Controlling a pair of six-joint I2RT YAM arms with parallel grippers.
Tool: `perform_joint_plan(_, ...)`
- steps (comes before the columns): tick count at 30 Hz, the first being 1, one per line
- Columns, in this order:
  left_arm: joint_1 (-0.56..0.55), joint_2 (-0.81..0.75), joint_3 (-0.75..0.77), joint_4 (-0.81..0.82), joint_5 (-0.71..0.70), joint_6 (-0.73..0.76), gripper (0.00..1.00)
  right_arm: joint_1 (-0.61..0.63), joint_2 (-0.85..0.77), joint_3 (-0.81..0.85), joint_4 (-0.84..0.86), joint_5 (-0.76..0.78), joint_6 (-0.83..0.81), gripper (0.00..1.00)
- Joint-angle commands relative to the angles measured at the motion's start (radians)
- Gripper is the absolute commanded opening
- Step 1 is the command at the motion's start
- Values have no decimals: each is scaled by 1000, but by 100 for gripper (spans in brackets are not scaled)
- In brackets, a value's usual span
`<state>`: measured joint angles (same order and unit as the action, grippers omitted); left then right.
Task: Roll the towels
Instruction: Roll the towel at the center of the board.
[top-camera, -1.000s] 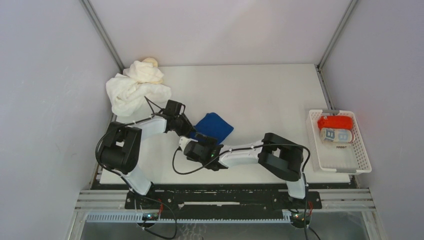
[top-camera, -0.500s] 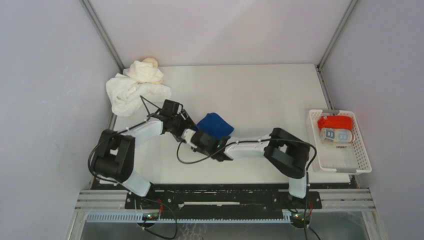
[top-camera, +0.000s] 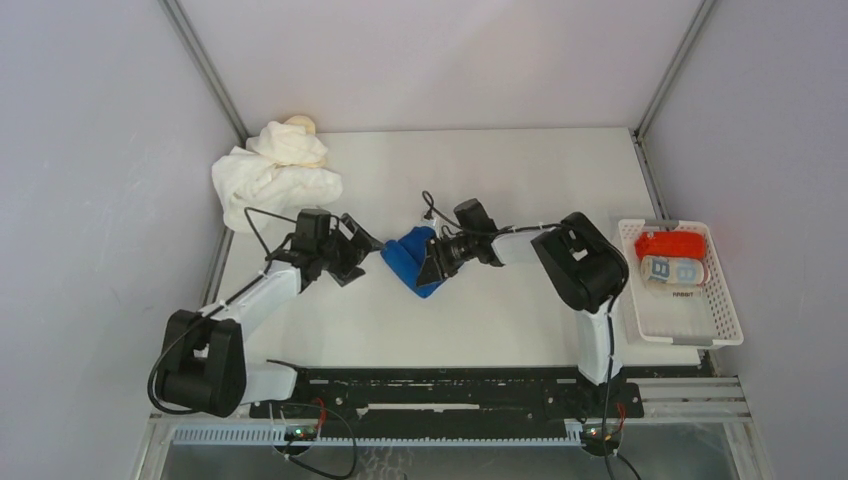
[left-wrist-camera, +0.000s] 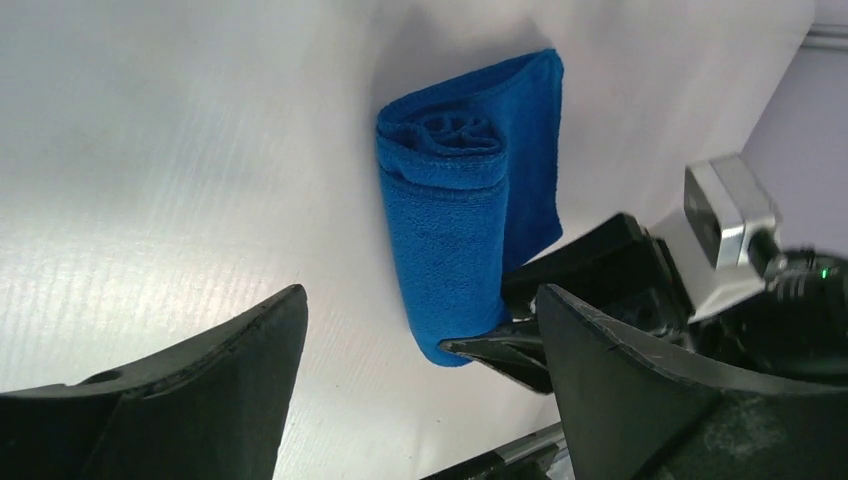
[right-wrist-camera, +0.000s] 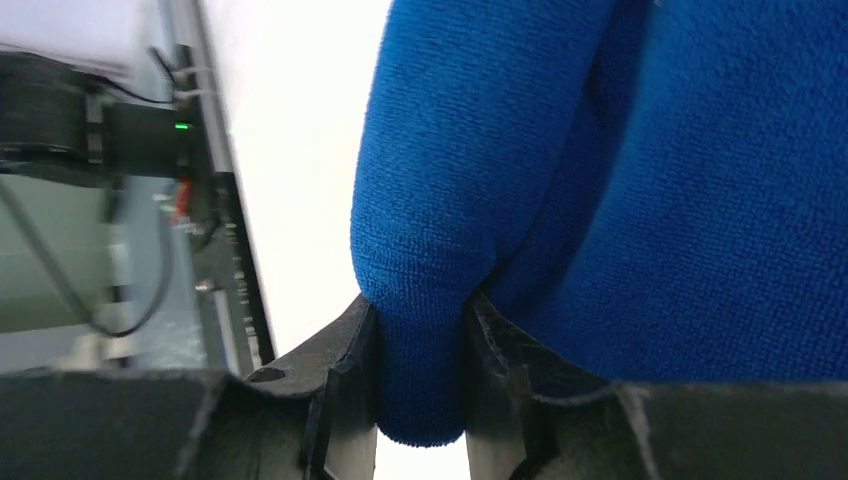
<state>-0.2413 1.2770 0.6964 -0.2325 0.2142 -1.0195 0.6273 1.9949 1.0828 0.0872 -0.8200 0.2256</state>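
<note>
The royal blue towel (top-camera: 408, 262) lies in a loose roll at the table's middle. In the left wrist view it (left-wrist-camera: 455, 200) shows its coiled end. My right gripper (top-camera: 437, 262) reaches in from the right and is shut on a fold of it, and the fold (right-wrist-camera: 430, 200) sits pinched between the fingers (right-wrist-camera: 420, 380). My left gripper (top-camera: 360, 250) is open and empty just left of the roll, with its jaws (left-wrist-camera: 420, 300) spread wide. A white towel heap (top-camera: 268, 182) with a cream towel (top-camera: 298, 126) lies at the back left.
A white slatted basket (top-camera: 728, 318) stands at the right edge with a red towel (top-camera: 670, 243) and a light-blue patterned roll (top-camera: 672, 270) inside. The enclosure walls close in the left, back and right. Bare table lies in front of and behind the blue towel.
The flat blue towel has become a roll. My right gripper has swung from its near-left side to its right side, gripping it. My left gripper has drawn back left and stands open.
</note>
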Motion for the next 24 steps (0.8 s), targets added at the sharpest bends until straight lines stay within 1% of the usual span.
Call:
perform_joint_plan(1, -31, 48, -25, 99, 64, -26, 89, -44, 124, -21, 233, -331, 312, 30)
perform_joint_plan(4, -62, 94, 1, 115, 68, -27, 90, -67, 189, -24, 361, -395, 445, 30)
perform_joint_plan(9, -82, 174, 48, 136, 63, -25, 89, -81, 244, -23, 453, -419, 545, 30)
perform_joint_plan(11, -83, 204, 63, 139, 60, -27, 89, -83, 251, -23, 457, -419, 550, 30)
perform_joint_plan(17, -84, 295, 97, 140, 33, -34, 85, -81, 271, 10, 349, -405, 490, 30)
perform_joint_plan(19, -83, 317, 107, 140, 27, -37, 81, -80, 273, 14, 334, -402, 485, 30)
perform_joint_plan(22, -84, 337, 105, 119, 9, -40, 68, -80, 252, 15, 268, -371, 427, 30)
perform_joint_plan(24, -85, 342, 94, 100, -3, -34, 60, -79, 216, 20, 181, -339, 359, 32)
